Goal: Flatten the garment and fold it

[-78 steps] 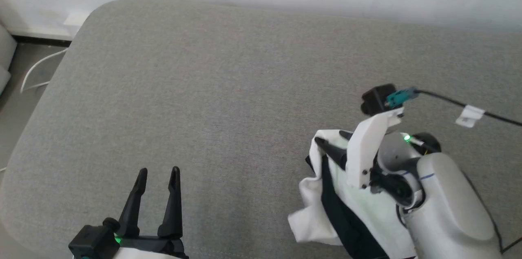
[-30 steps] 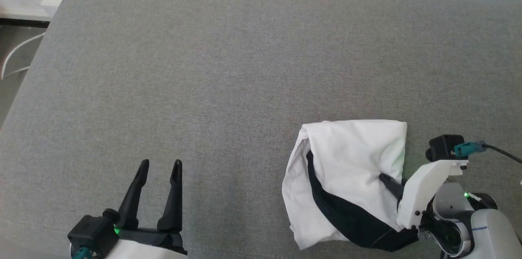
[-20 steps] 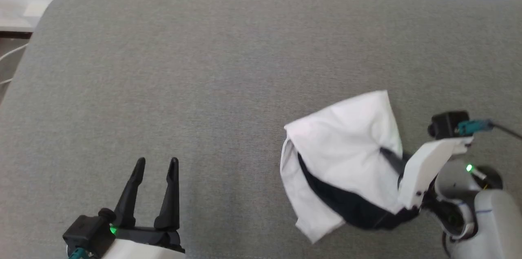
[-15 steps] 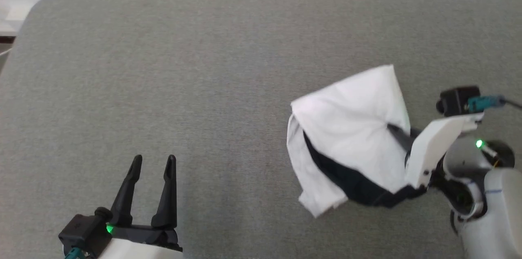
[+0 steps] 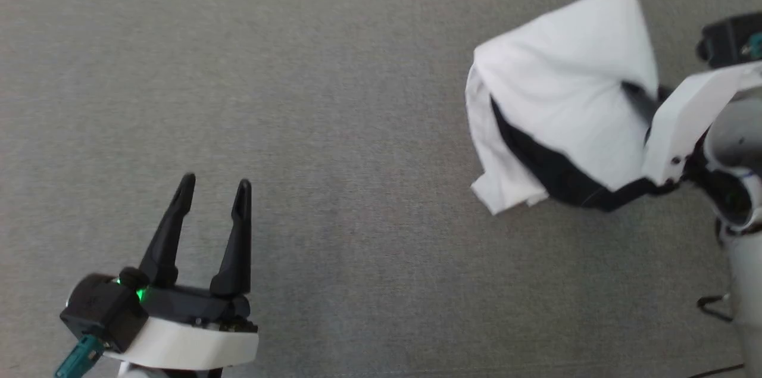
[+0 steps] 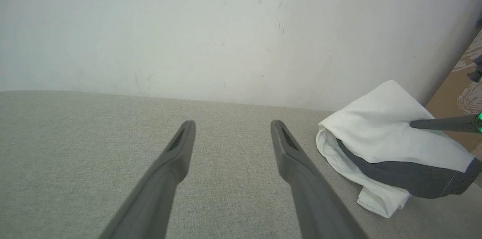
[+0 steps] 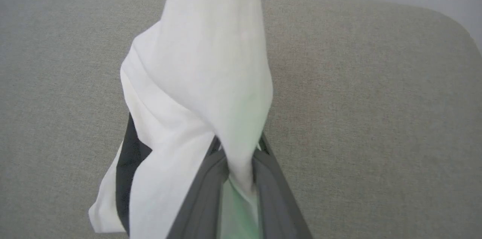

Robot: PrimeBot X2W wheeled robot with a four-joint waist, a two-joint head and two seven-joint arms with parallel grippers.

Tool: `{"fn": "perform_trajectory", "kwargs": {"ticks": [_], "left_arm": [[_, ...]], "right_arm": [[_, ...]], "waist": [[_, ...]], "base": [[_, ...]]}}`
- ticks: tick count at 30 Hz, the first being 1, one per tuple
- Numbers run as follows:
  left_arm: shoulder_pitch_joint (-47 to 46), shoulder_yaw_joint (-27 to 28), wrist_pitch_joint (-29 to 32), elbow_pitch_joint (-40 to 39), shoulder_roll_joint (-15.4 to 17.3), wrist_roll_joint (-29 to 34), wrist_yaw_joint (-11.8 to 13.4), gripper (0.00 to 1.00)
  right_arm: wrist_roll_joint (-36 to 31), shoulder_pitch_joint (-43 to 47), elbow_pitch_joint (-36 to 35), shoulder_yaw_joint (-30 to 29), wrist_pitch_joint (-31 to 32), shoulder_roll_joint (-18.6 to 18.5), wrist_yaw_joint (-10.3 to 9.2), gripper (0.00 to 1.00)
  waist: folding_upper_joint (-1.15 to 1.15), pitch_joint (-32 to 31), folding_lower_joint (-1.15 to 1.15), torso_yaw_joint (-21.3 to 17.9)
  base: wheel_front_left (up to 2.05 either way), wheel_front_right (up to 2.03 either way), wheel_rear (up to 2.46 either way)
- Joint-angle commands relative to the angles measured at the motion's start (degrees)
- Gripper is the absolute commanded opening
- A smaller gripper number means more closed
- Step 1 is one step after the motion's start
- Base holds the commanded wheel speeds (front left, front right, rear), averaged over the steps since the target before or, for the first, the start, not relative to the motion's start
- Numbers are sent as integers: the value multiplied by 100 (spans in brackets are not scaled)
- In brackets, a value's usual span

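My right hand [image 7: 239, 148] is clenched on the garment [image 7: 203, 62]. Its two dark, matte, tapering fingers pinch a gathered tuck of white cloth, and a faint green glow tints the fabric just inside the pinch. From that tuck the soft, smooth knit spreads out in loose folds and bunches into a rough cone with a pointed top corner. A second white layer is doubled underneath.

A black sleeve [image 7: 130, 148] shows between the white layers. In my left wrist view the sleeve [image 6: 414, 180] curves along the lower side of the bundle, with a line of pale stitching near its hem. In my head view the garment [image 5: 565, 68] is a crumpled packet at the upper right, held by my right hand [image 5: 634, 92]. Its lowest white corner droops towards the worktop [image 5: 357, 98], but I cannot tell whether it touches.

My left hand [image 5: 216, 181] is released, its long black fingers spread in a narrow V with nothing between them. It sits well apart from the garment [image 6: 380, 126], low on the left over bare fabric.

The worktop [image 6: 75, 137] is padded, with a flat grey-beige cover in a fine, even weave. Behind it stands a pale wall [image 6: 188, 24], matte and lightly scuffed
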Motion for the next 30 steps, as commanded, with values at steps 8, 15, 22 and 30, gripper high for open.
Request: {"fn": "perform_trajectory", "kwargs": {"ticks": [8,15,22,30], "left_arm": [[-441,-119,243,-417,223,192,-6,100],[-762,-177,420,-656,403,291,-37,100],[-1060,-250,584,-860,567,391,-67,100],[-1183,-254,740,-1053,733,475,-66,100]], "right_arm": [[-188,-708,66,-85,-189,-365,-4,0],[-294,-1180,207,-198,-297,-618,-4,0],[-336,-1525,435,-537,-495,-826,-4,0],[-522,-1812,748,-1001,-757,-949,-4,0]], "waist": [[0,713,-1,-651],[0,1143,-1,-894],[0,1591,-1,-986],[0,1918,-1,-1119]], "base": [[0,0,0],[0,0,0],[0,0,0],[0,0,0]]}}
